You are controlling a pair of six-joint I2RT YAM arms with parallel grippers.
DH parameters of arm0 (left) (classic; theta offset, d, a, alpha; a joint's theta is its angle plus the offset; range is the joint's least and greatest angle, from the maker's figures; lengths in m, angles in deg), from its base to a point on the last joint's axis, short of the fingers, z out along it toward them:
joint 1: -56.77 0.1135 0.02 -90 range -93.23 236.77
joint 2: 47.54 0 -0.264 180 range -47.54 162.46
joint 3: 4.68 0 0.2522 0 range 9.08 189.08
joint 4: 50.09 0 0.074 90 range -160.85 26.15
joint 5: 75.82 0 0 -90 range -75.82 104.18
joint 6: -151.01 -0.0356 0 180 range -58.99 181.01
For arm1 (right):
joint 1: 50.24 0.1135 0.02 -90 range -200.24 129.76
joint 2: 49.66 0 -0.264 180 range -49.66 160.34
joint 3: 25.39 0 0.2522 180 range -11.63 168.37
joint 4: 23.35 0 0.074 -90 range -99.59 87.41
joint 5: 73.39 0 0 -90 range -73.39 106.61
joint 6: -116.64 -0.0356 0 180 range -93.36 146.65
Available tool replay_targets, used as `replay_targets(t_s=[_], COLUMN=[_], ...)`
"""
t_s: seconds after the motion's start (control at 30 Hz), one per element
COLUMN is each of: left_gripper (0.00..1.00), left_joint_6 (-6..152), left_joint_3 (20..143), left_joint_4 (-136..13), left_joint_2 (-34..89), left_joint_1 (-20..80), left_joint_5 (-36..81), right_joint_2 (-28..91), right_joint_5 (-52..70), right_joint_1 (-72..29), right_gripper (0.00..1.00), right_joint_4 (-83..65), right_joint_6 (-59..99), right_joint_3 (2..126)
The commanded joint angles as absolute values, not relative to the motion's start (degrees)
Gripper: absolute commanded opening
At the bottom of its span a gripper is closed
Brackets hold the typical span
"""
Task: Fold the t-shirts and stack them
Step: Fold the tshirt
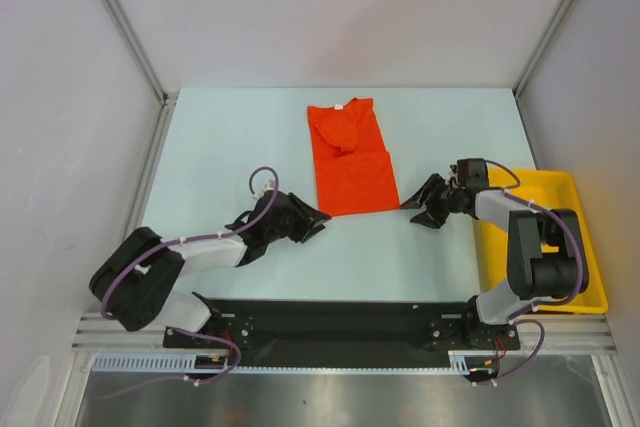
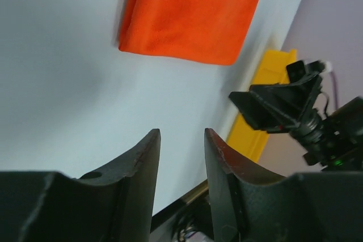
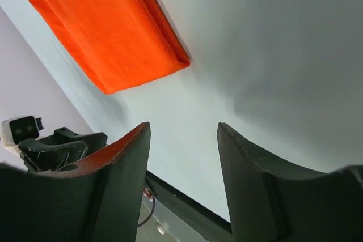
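On the far middle of the surface (image 1: 230, 147), the top view shows the folded orange-red t-shirt (image 1: 348, 157) lying flat, the left claw (image 1: 317, 221) and right claw (image 1: 418, 209) flanking its near edge, both apart from it. The left wrist view shows the left claw's 2 jaws partly parted, empty. The right wrist view shows the right claw likewise.

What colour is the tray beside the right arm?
Plain yellow. The tray shows best in the top external view.
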State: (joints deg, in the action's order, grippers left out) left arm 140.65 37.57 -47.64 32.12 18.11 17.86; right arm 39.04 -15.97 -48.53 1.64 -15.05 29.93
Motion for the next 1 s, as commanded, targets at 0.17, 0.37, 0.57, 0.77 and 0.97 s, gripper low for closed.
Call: replay_targets(t_s=[0.17,0.37,0.57,0.77,0.97], left_gripper=[0.4,0.43,0.4,0.1,0.19], left_joint_6=[147.6,125.4,120.4,119.4,115.5], left_joint_3=[37.1,58.5,75.7,89.4,103.1], left_joint_4=[-36.5,-47.0,-43.6,-40.6,-49.9], left_joint_2=[35.2,43.0,57.4,71.2,79.4], left_joint_1=[17.2,21.3,27.4,30.7,31.3], left_joint_5=[15.6,24.7,34.6,38.3,38.2], right_joint_2=[38.1,43.0,43.9,41.5,39.0], right_joint_5=[-19.4,-25.5,-27.4,-28.4,-29.2], right_joint_1=[-48.3,-48.6,-48.5,-49.8,-52.2], right_gripper=[0.57,0.57,0.58,0.63,0.62], right_joint_4=[1.7,1.0,4.5,5.3,5.9], right_joint_6=[-12.3,-8.8,-5.5,-3.1,-1.6], right_joint_3=[32.0,36.3,39.5,38.7,37.2])
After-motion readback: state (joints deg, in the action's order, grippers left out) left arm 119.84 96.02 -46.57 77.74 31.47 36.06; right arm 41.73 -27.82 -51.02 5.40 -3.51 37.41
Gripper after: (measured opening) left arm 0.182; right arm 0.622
